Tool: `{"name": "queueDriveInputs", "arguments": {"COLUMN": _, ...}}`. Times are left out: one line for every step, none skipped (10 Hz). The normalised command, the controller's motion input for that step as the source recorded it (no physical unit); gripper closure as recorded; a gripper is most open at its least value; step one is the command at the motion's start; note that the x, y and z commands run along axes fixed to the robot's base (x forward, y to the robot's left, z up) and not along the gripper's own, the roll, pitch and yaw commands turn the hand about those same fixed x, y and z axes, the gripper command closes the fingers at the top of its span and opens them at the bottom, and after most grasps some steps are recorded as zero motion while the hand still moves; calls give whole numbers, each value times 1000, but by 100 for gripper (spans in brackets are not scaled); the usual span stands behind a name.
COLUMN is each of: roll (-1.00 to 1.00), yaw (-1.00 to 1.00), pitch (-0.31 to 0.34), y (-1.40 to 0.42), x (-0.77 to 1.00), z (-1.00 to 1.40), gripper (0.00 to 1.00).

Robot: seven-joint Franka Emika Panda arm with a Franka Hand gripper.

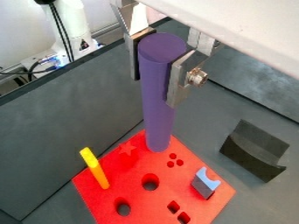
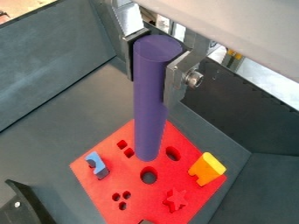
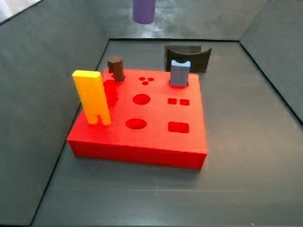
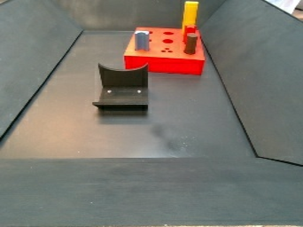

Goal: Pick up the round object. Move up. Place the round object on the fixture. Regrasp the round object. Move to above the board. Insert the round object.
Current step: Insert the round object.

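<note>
My gripper [image 1: 156, 66] is shut on the top of the purple round object [image 1: 158, 96], which hangs upright between the silver fingers in both wrist views [image 2: 147, 105]. Its lower end hovers above the red board [image 1: 128, 188], over the area of round holes [image 2: 149, 176]. In a side view only the rod's lower end [image 3: 143, 9] shows, high above the board [image 3: 154, 133]; the gripper is out of frame there. The dark fixture [image 4: 120, 87] stands empty on the floor beside the board [image 4: 166, 62].
On the board stand a yellow block [image 3: 90, 96], a short dark-brown peg [image 3: 116, 68] and a blue-grey notched peg [image 3: 179, 73]. The fixture also shows behind the board [image 3: 187, 55]. Dark sloping walls enclose the floor.
</note>
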Motion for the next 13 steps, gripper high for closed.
{"name": "queueDriveInputs", "arguments": {"roll": 0, "yaw": 0, "pitch": 0, "y": 20, "x": 0, "z": 0, "gripper": 100}}
{"name": "queueDriveInputs", "arguments": {"roll": -1, "yaw": 0, "pitch": 0, "y": 0, "x": -6, "z": -291, "gripper": 100}}
{"name": "queueDriveInputs", "arguments": {"roll": -239, "yaw": 0, "pitch": -116, "y": 57, "x": -11, "z": -654, "gripper": 100}}
{"name": "queueDriveInputs", "arguments": {"roll": -261, "yaw": -86, "pitch": -141, "y": 26, "x": 0, "z": -597, "gripper": 100}}
{"name": "queueDriveInputs", "arguments": {"roll": -287, "yaw": -157, "pitch": -156, "y": 29, "x": 0, "z": -531, "gripper": 100}}
{"name": "queueDriveInputs", "arguments": {"roll": -289, "yaw": -186, "pitch": -166, "y": 37, "x": 0, "z": -517, "gripper": 100}}
{"name": "queueDriveInputs", "arguments": {"roll": -266, "yaw": -191, "pitch": -141, "y": 100, "x": 0, "z": -583, "gripper": 100}}
{"name": "queueDriveInputs", "arguments": {"roll": -296, "yaw": -231, "pitch": -160, "y": 120, "x": -149, "z": -534, "gripper": 100}}
{"name": "queueDriveInputs", "arguments": {"roll": -297, "yaw": -203, "pitch": -163, "y": 140, "x": -120, "z": -540, "gripper": 100}}
{"name": "queueDriveInputs", "arguments": {"roll": -304, "yaw": -166, "pitch": -179, "y": 151, "x": -57, "z": -506, "gripper": 100}}
{"name": "queueDriveInputs", "arguments": {"roll": -267, "yaw": -106, "pitch": -189, "y": 120, "x": -54, "z": -543, "gripper": 100}}
{"name": "queueDriveInputs", "arguments": {"roll": -166, "yaw": -63, "pitch": -209, "y": 6, "x": -183, "z": -654, "gripper": 100}}
{"name": "queueDriveInputs", "arguments": {"roll": -97, "yaw": -54, "pitch": -190, "y": 0, "x": -211, "z": -769, "gripper": 100}}
